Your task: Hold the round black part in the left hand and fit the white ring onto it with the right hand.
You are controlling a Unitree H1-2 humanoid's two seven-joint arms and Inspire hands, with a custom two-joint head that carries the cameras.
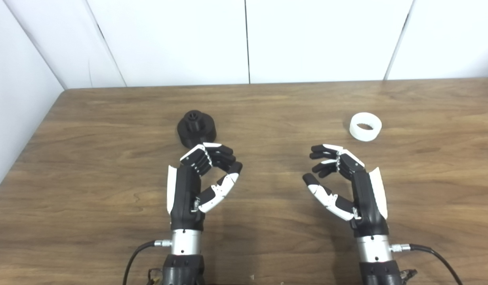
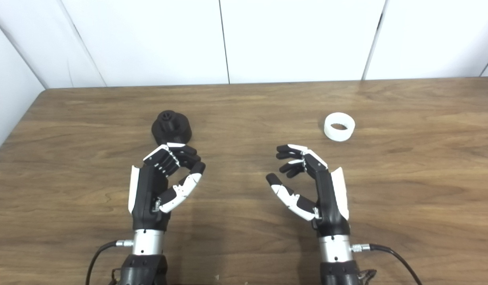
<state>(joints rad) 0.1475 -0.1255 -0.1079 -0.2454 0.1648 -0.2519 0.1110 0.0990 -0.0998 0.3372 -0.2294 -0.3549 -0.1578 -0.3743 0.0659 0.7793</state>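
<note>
A: Where did the two parts sit?

B: The round black part (image 1: pixel 196 128) stood on the wooden surface (image 1: pixel 267 111), just beyond the left robot hand (image 1: pixel 200 178), at about twelve o'clock from its curled fingers (image 1: pixel 212 154). The white ring (image 1: pixel 365 126) lay well apart from it, at roughly one o'clock from the right robot hand (image 1: pixel 341 182).

A: Were the hands holding anything?

B: Neither. Both hovered empty, fingers bent and thumbs apart; the left looked narrower, the right wider.

A: How would the black part have handled?

B: It looked stiff and squat, a wide base with a smaller hub on top. I judged it solid enough to grip firmly round the base wall, leaving the hub free.

A: And the ring?

B: Probably light, rigid plastic with a smooth wall, so likely to slip or skid. I would have pinched it across the outer wall, or rim to rim, keeping the bore clear.
</note>
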